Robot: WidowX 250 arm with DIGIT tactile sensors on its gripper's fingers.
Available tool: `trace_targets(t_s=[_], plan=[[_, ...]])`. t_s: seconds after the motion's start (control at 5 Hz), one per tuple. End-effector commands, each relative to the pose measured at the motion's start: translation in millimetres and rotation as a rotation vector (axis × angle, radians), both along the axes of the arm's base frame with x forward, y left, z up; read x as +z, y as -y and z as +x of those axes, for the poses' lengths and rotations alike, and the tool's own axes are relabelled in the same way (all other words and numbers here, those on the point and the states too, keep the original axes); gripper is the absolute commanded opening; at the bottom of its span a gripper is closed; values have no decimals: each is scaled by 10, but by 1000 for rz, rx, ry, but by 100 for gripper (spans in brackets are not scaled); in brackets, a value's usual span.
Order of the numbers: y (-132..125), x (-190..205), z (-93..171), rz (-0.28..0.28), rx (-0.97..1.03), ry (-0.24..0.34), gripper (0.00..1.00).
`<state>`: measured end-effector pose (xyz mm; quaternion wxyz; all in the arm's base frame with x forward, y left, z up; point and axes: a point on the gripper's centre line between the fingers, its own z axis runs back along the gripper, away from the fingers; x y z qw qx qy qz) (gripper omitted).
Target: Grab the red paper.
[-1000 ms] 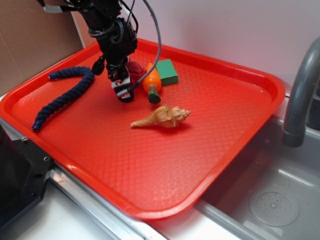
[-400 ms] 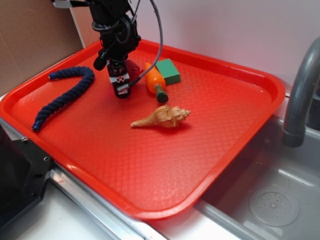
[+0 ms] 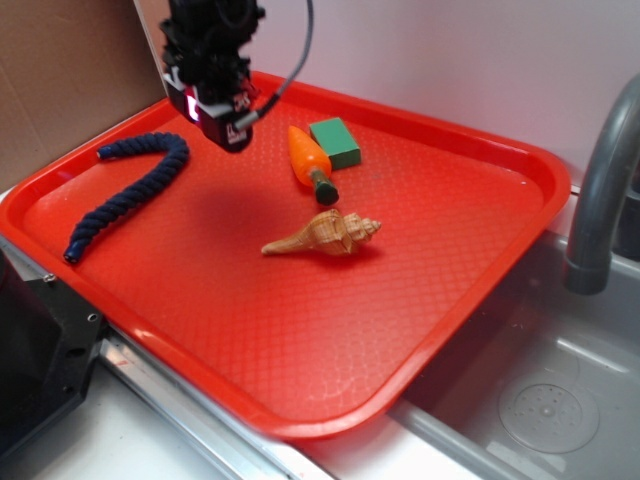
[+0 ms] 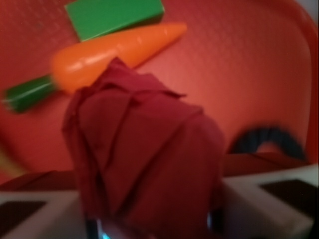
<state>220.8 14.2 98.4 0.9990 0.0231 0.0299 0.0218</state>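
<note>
From the exterior view the paper cannot be seen; the gripper [image 3: 222,118] body covers it, and the arm above runs off the top edge. In the wrist view the paper [image 4: 144,164] fills the middle, its lower part cut by the bottom edge, hiding the gap between the fingers [image 4: 40,216]. Beyond it the rope [image 4: 264,139] is a blurred arc, and the carrot [image 4: 114,55] is soft-edged.

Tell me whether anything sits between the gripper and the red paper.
Nothing does. In the wrist view the red paper sits pinched between the gripper fingers, lifted above the tray.
</note>
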Motion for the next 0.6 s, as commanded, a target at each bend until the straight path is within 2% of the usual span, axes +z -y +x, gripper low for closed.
trace_targets(t_s=[0.0,0.2,0.4], plan=[[291,701,-138,-172,153,49,0],[407,806,-254,-123,145,108,0],[443,706,-162,-36,99,127,0]])
